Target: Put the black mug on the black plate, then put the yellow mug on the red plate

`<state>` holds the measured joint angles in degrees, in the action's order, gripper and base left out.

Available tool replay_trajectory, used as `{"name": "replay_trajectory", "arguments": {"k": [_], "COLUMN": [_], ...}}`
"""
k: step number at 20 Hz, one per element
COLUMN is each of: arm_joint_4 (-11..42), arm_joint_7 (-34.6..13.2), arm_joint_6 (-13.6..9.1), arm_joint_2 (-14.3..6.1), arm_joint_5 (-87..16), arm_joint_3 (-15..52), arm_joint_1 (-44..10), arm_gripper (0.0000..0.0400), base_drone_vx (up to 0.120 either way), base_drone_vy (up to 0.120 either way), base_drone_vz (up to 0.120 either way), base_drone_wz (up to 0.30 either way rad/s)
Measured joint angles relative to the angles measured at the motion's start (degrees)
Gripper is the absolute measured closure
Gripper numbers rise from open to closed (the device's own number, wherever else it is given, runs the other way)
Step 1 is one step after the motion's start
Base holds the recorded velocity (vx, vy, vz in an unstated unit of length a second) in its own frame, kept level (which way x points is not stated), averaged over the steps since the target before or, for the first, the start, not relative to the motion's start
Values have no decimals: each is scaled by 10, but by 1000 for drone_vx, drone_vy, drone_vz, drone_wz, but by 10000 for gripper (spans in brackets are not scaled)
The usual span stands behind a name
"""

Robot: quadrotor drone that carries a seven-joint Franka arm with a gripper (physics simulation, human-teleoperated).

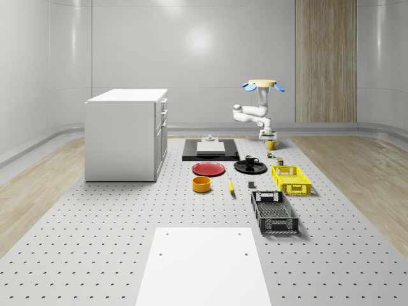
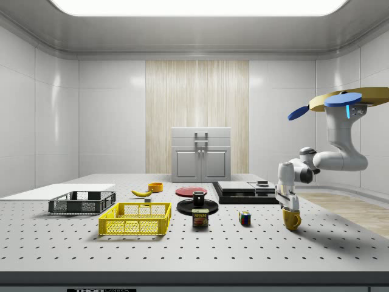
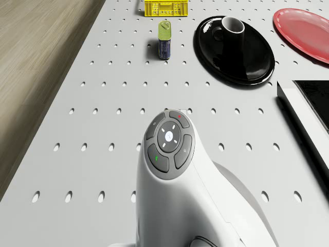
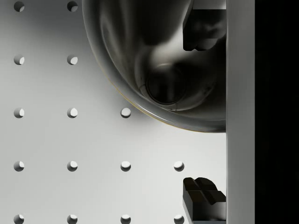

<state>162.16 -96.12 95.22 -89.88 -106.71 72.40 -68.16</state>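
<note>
You are looking at a simulated robotics test lab: a broad grey surface (image 1: 95, 236) drilled with a regular grid of holes, like an optical breadboard, spans the room. Around it stand bare glossy wall panels (image 1: 191, 57), one wood-look strip (image 1: 325, 60), a white cabinet (image 1: 124, 134) and a ceiling light panel (image 2: 194, 6).

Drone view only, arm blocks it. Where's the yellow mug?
Observer: Yellow mug stands upright on the table, directly under the jaws.
Operator: Jaws shut on it?
Observer: No, open. In the wrist view one finger is over the mug's mouth, the other outside its rim.
Operator: Drone?
Observer: Drone hovers above that end of the table, at the side view's right.
</note>
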Motion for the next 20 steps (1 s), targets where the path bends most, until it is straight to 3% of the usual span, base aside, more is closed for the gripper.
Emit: {"name": "replay_trajectory", "arguments": {"k": [17, 18, 20], "arm_joint_4": [0, 0, 0], "arm_joint_7": [2, 2, 2], "arm_joint_6": [-4, -4, -5], "arm_joint_2": [5, 5, 6], "arm_joint_5": [-3, -3, -3], "arm_joint_3": [-1, -2, -2], "arm_joint_1": [2, 3, 3], "arm_gripper": [0, 24, 132], "base_drone_vx": [0, 0, 0], "base_drone_vy": [0, 0, 0], "base_drone_vz": [0, 0, 0], "base_drone_wz": [0, 0, 0]}}
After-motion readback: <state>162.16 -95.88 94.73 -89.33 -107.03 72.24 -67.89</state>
